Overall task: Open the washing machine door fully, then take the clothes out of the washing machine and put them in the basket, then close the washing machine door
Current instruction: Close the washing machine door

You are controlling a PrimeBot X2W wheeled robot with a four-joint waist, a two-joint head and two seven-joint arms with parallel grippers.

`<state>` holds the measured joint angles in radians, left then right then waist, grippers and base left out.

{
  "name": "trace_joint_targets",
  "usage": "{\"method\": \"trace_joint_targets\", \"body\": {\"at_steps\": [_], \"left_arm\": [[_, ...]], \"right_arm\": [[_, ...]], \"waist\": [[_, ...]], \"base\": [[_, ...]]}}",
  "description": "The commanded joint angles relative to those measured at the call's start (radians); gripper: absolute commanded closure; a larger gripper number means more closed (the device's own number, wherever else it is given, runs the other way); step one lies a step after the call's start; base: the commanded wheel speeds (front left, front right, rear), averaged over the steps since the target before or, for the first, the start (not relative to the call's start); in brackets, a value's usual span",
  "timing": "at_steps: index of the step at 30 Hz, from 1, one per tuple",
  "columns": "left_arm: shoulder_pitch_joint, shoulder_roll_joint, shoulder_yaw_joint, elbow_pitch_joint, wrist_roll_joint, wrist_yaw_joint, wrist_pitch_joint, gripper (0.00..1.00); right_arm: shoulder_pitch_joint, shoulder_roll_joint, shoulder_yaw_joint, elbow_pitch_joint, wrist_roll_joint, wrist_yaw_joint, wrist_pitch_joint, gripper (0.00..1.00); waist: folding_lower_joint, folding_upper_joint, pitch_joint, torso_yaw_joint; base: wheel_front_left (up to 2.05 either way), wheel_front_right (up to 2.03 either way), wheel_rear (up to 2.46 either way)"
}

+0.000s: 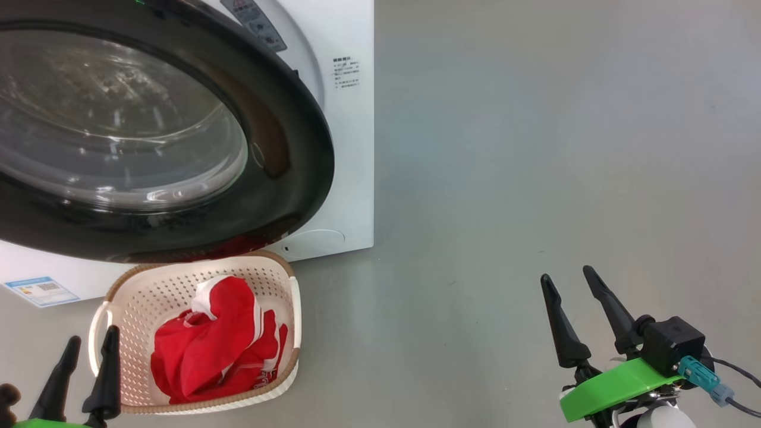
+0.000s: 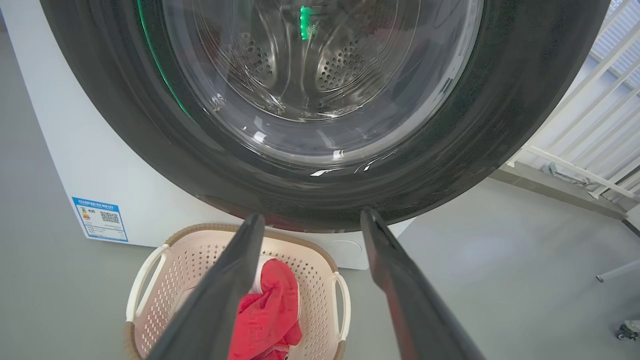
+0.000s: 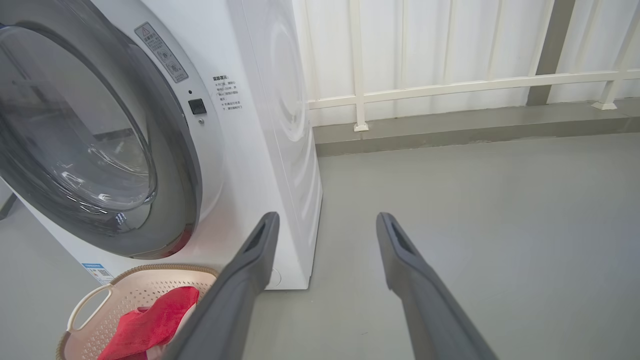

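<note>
The washing machine [image 1: 351, 148] fills the upper left, and its black-rimmed door [image 1: 297, 178] with the glass bowl lies close over the opening. A latch socket [image 3: 196, 106] shows bare just beside the door's right rim [image 3: 185, 175]. Below the door stands the basket [image 1: 137, 272] with the red clothes [image 1: 214, 345] piled inside. My left gripper [image 1: 93, 334] hangs open by the basket's left handle, fingers empty, pointing at the door's lower rim [image 2: 500, 125]. My right gripper [image 1: 566, 272] is open over bare floor, well right of the machine.
A white railing [image 3: 450, 85] on a low grey kerb runs behind and to the right of the machine. Grey floor [image 1: 535, 148] stretches to the right. A blue label [image 1: 41, 291] sits low on the machine's front. A small caster [image 2: 627, 330] stands at the far right.
</note>
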<state>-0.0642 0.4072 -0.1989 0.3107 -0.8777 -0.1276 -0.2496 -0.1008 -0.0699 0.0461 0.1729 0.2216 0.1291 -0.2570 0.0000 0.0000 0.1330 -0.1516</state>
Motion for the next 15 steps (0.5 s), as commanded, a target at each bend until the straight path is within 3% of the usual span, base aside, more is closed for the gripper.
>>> {"method": "trace_joint_targets", "body": {"at_steps": [1,9,15], "left_arm": [[-0.01,0.02,0.061,-0.029,0.044,-0.003,-0.012,0.0],[0.027,-0.055,0.141,-0.067,0.225,-0.003,-0.012,0.0],[0.042,-0.097,0.19,-0.087,0.297,-0.003,-0.012,0.0]], "right_arm": [[0.007,-0.012,0.016,-0.026,-0.002,0.002,-0.005,0.0],[0.016,-0.015,0.013,-0.034,-0.002,0.002,-0.005,0.0],[0.019,-0.014,0.012,-0.031,-0.003,0.002,-0.005,0.0]], "waist": [[0.0,0.0,-0.005,0.003],[0.0,0.0,-0.008,0.01],[0.0,0.0,-0.011,0.014]], "base": [[0.0,0.0,0.0],[0.0,0.0,0.0],[0.0,0.0,0.0]]}}
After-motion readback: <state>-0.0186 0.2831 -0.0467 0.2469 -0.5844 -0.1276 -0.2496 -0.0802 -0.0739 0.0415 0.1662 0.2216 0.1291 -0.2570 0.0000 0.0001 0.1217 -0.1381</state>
